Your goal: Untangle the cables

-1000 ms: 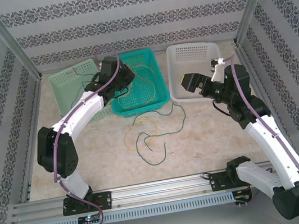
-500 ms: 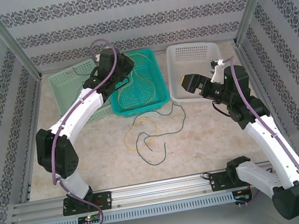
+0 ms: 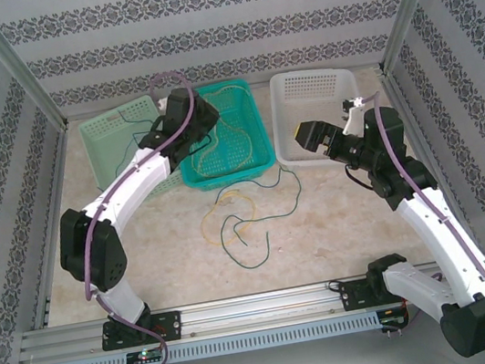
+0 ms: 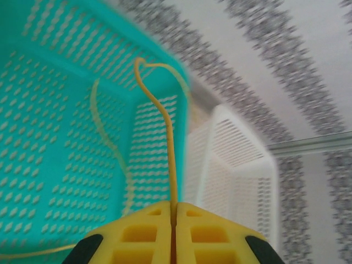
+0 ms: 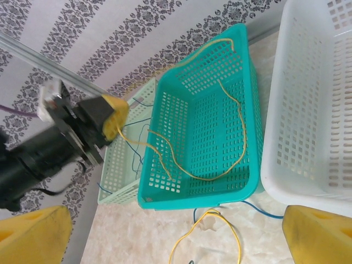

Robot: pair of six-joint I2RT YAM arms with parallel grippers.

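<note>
My left gripper (image 3: 200,117) hangs over the teal basket (image 3: 228,180), shut on a yellow cable (image 4: 170,143) that runs up from between its yellow fingers (image 4: 143,234). That cable curls across the basket floor (image 5: 242,132) and up to the left gripper (image 5: 113,118). On the table in front lie a tangled yellow loop (image 3: 228,205), a dark green cable (image 3: 245,242) and a blue one (image 3: 288,191). A blue cable (image 5: 137,129) lies in the light green basket (image 3: 110,134). My right gripper (image 3: 311,134) stands open above the white basket (image 3: 319,82), nothing between its fingers (image 5: 33,236).
The three baskets stand side by side along the back wall. Patterned walls and metal frame posts close in the table on three sides. Bare marble tabletop lies between the tangle and the arm bases.
My left gripper shifted a little over the teal basket with the yellow cable, and the cable's loops in the basket changed shape. The right arm stayed still.
</note>
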